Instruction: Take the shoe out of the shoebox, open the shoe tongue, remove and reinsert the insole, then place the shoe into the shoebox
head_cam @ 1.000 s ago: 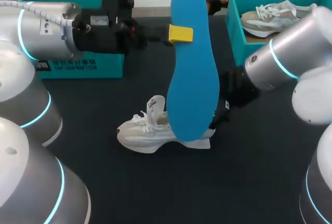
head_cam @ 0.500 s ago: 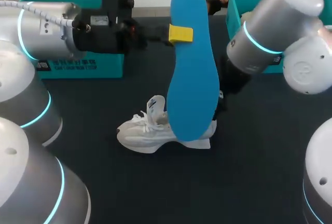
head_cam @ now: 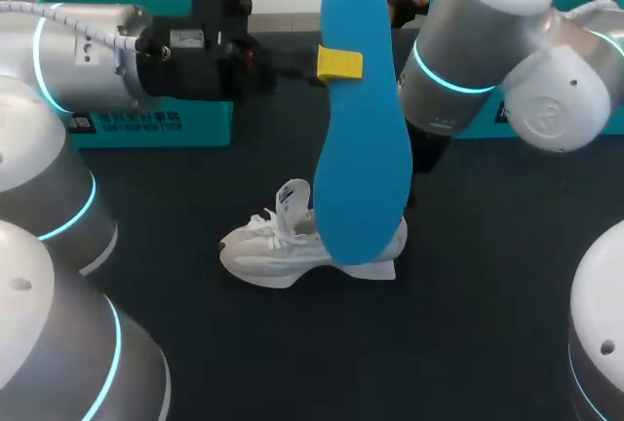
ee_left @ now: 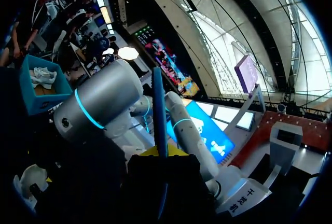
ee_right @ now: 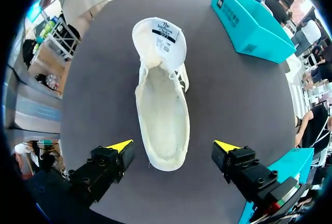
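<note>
At centre frame our left jaws clamp the insole (head_cam: pixel 361 148) upright, clear of the shoe (head_cam: pixel 268 250) on the tabletop (head_cam: pixel 487 324); our right jaws hover wide above it, probably to steady it for reinsertion.

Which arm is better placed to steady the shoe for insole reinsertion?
Right: the right gripper hangs open directly over the shoe. The left gripper is shut on the blue insole, held aloft.

The shoe tongue (ee_right: pixel 165 33) bears a printed label, too small to read. Dark print on the teal shoebox (head_cam: pixel 195 124) is likewise illegible.
</note>
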`<state>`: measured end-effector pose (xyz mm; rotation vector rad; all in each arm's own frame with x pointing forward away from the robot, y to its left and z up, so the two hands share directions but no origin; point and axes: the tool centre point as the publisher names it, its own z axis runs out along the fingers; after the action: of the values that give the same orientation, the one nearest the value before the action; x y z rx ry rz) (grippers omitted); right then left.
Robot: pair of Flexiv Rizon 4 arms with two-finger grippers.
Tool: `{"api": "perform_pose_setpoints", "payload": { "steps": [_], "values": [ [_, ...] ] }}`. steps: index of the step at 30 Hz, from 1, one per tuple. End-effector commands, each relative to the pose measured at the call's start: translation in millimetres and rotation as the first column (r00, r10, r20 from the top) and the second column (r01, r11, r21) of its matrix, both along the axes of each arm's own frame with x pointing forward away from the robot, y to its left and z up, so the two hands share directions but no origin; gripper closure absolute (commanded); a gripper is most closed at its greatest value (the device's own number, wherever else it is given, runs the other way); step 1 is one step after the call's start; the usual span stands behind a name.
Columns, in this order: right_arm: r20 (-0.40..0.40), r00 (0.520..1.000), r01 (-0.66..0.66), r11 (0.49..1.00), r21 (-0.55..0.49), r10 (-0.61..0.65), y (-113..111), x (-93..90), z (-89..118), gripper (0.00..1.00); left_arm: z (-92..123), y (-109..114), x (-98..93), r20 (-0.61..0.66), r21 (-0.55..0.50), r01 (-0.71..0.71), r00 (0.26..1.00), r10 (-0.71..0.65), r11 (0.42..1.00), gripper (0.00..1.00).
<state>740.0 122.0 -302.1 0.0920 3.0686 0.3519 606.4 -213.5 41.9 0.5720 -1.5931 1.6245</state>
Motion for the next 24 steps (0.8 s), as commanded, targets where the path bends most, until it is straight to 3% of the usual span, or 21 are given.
{"api": "perform_pose_setpoints", "payload": {
  "steps": [1,11,24],
  "values": [
    [-0.004,1.0,0.002,1.0,-0.01,-0.002,5.6,3.0,-6.4,0.0,-1.3,-0.7,-0.4,0.0,0.0,0.0,1.0,0.0,1.0,1.0],
    [-0.066,0.998,-0.019,1.0,-0.023,0.017,27.4,22.5,-33.5,0.0,-1.3,-0.7,-0.4,0.0,0.0,0.0,1.0,0.0,1.0,1.0],
    [-0.067,0.996,-0.056,0.998,-0.002,0.056,46.8,37.5,-72.4,0.0,-1.3,-0.7,-0.4,0.0,0.0,0.0,1.0,0.0,1.0,1.0]
  ]
}}
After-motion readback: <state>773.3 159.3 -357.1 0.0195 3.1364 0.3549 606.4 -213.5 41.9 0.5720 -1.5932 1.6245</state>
